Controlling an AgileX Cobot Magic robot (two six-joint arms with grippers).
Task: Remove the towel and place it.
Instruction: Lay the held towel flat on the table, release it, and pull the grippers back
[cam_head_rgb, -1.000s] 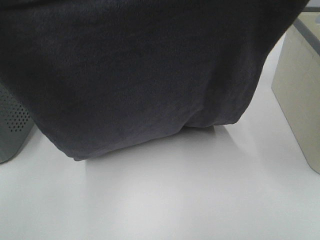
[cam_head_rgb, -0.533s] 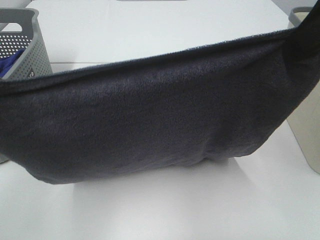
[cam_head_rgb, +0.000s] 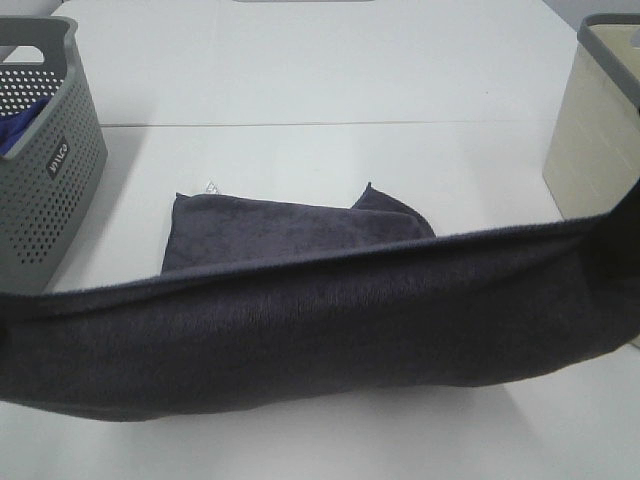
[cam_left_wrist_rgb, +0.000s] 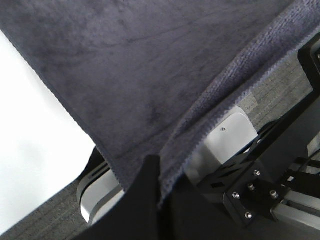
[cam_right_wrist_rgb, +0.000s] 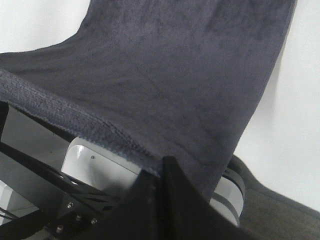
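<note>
The dark charcoal-grey towel is stretched across the front of the exterior high view, edge to edge. Its far part lies on the white table, with a small white tag at the far left corner. My left gripper is outside that view; my right gripper's fingers are just inside its right edge. In the left wrist view, my left gripper is shut on the towel's hemmed edge. In the right wrist view, my right gripper is shut on the towel's other edge corner.
A grey perforated basket stands at the left with a blue cloth inside. A beige basket stands at the right. The white table stretches behind the towel.
The held towel edge has dropped from covering the whole exterior view to a low band across the front. The baskets, the table and the towel's far part now show.
</note>
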